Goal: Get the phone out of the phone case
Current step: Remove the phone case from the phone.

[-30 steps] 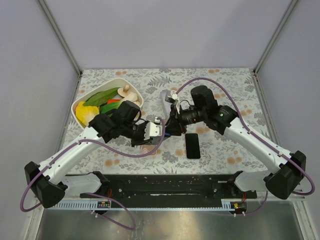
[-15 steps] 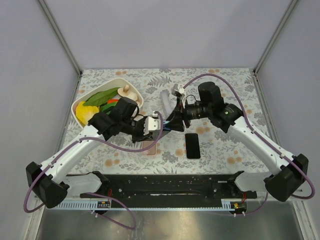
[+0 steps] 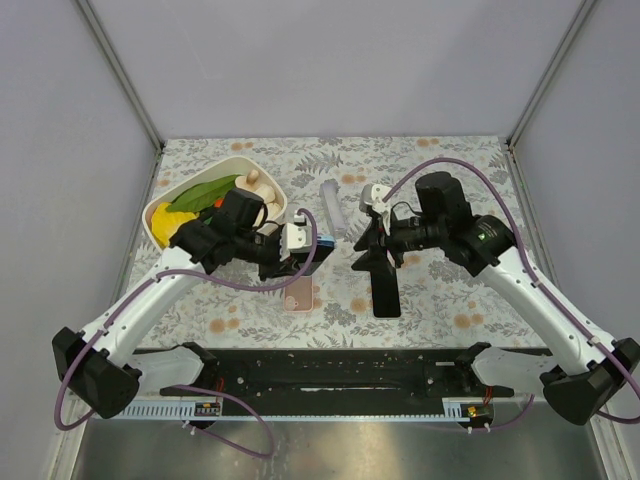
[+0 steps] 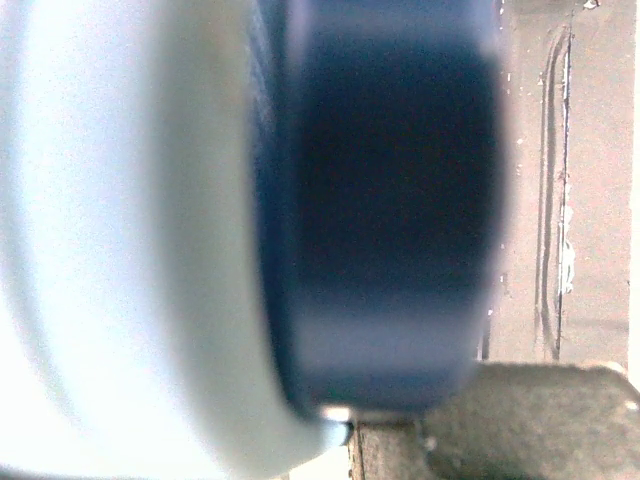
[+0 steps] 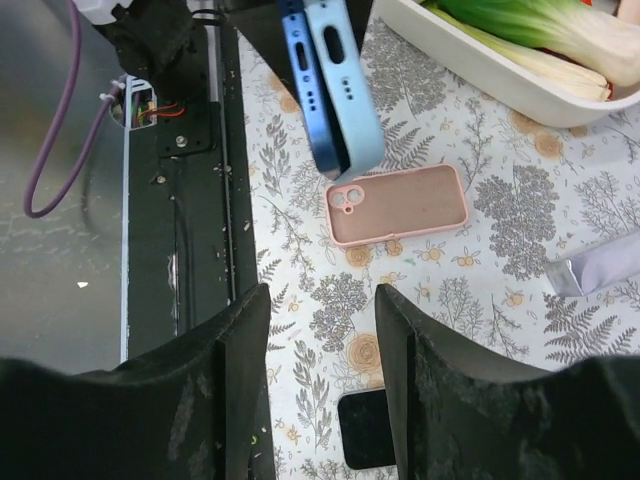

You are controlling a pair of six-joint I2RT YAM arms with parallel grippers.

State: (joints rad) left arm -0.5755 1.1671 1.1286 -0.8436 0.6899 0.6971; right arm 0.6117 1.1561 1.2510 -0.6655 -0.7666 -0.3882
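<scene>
Vegetable dish (image 5: 480,58) rear-left; grey packet (image 3: 331,205) mid-table.

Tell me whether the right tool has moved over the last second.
Yes. The right tool pulled rightward, away from the left tool holding the blue phone case, and now hangs open above the far end of the black phone.

Floral tabletop (image 3: 450,165), plain grey walls (image 3: 330,70), even light
</scene>
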